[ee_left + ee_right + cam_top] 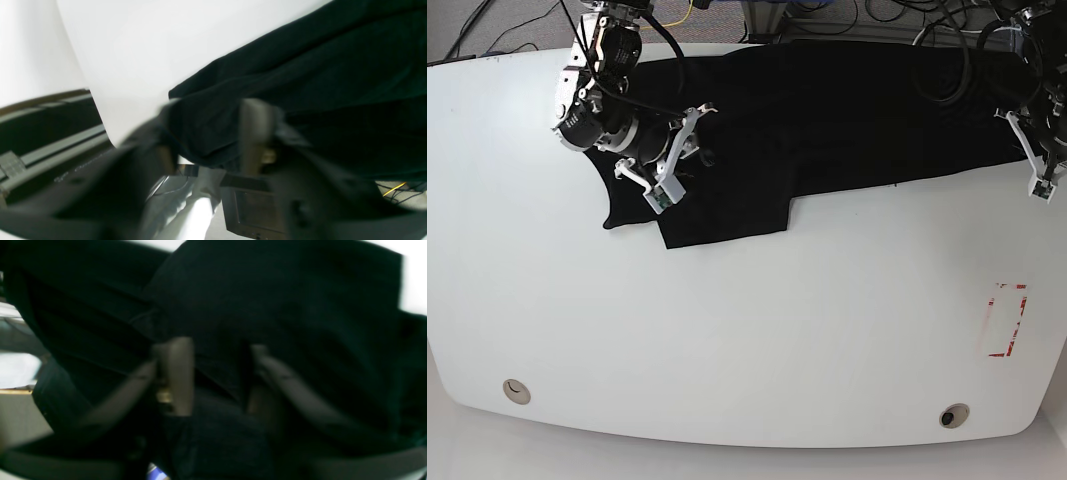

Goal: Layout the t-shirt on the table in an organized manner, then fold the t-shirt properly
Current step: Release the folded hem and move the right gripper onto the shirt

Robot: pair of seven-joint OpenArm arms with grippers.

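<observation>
The black t-shirt (847, 110) lies spread along the far side of the white table (777, 330), with one sleeve pointing toward the near left. My right gripper (682, 155) sits over that sleeve end. In the right wrist view its fingers (176, 373) stand apart with a fold of the t-shirt (283, 290) between them. My left gripper (1032, 150) is at the shirt's far right edge. In the blurred left wrist view that gripper (210, 110) straddles the t-shirt (333, 66) hem beside the table (140, 50) edge, fingers apart.
Two round grommet holes (516, 391) (953, 414) sit near the front edge. A red rectangle marking (1005, 320) is at the right. Cables (677, 15) run behind the table. A dark box (253, 206) shows below the table edge.
</observation>
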